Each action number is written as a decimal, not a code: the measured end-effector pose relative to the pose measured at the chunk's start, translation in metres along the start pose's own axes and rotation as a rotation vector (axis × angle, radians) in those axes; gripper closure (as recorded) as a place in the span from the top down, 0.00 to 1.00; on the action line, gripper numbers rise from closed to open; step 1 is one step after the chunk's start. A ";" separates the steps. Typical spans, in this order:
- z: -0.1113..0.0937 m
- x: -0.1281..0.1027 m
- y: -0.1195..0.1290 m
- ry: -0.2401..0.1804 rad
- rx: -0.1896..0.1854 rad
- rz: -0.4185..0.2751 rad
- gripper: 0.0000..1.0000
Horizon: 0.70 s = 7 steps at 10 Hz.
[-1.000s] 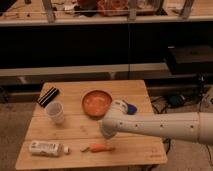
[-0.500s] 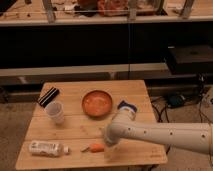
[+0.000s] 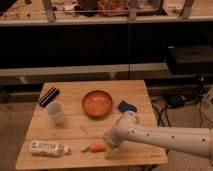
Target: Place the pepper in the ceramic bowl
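Camera view: pepper (image 3: pixel 96 147) by desk's (image 3: pixel 75 131) front edge, long axis along it, stem left. Gripper (image 3: pixel 111 146) just right of it, open/closed can't tell. Ceramic bowl (image 3: pixel 85 108) mid-desk.

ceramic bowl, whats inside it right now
Nothing shows inside the ceramic bowl, only its bare orange interior, uncovered. The pepper lies on the table near the front edge, with the end effector right beside it.

No text can be read; the label on the bottle (image 3: pixel 47 148) is illegible. The gripper (image 3: pixel 107 146) hangs low over the counter (image 3: pixel 75 129), just beside the pepper (image 3: pixel 97 147).
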 end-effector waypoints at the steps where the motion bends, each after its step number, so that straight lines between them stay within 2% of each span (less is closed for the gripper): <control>1: -0.001 0.000 0.001 0.003 -0.003 -0.005 0.20; 2: -0.002 0.000 0.003 0.007 -0.008 -0.007 0.15; 7: -0.002 -0.002 -0.002 0.021 0.005 -0.009 0.06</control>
